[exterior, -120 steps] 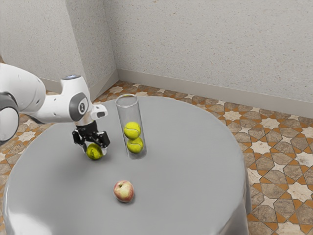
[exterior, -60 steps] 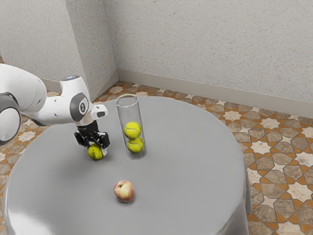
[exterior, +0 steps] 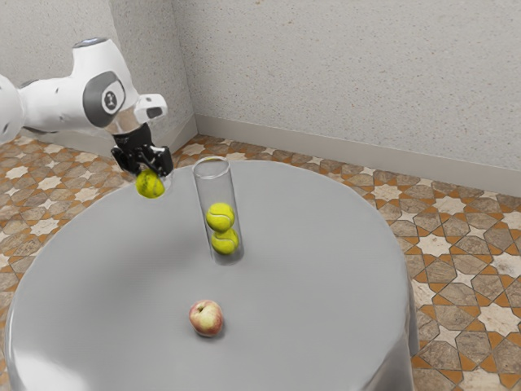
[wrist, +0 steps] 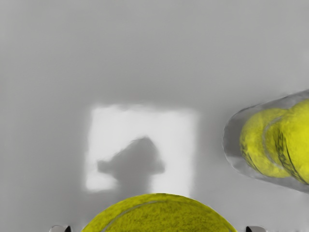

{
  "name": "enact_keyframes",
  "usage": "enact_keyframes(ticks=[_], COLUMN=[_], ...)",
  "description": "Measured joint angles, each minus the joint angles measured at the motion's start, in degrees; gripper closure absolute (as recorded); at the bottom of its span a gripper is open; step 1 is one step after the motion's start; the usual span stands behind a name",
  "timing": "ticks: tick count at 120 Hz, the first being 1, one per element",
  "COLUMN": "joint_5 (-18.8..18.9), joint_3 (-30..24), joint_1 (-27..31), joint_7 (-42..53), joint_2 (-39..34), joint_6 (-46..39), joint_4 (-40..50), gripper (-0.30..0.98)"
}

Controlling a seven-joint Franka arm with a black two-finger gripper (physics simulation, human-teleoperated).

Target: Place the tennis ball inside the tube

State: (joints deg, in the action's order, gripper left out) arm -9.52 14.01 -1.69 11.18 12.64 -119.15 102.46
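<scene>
Grasping the tennis ball [exterior: 150,186] above the table [exterior: 309,326], the gripper [exterior: 152,177] could topple the tube [exterior: 215,189], toward the far edge, by crossing too low; clearance seems hard to judge.

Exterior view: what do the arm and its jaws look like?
The arm is glossy white with smooth, rounded segments. Near the wrist sits a dark grey rounded panel with a small pale round marking. A white block juts out beside it; the jaws are black and angular.

Some indoor space, exact kind unclear: speckled walls [exterior: 350,73], star-patterned tile floor [exterior: 434,244], round cloth-covered table [exterior: 309,301].
</scene>
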Motion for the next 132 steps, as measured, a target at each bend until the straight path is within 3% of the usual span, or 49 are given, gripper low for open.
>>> enact_keyframes(ticks=[25,46,100,132], joint_5=[5.06,6.93,7.34,6.65], joint_3=[-3.98,-6.47,-8.49,-8.48], joint_1=[-0.78,-2.93,-3.93,-3.95], joint_7=[-5.81,-10.46,-18.76,-21.78], joint_2=[0.30,4.57,12.96,11.04], joint_6=[14.60,21.05,24.64,24.31], joint_4=[-14.79,-22.77,-32.62,-30.83], gripper=[0.30,0.29,0.30,0.09])
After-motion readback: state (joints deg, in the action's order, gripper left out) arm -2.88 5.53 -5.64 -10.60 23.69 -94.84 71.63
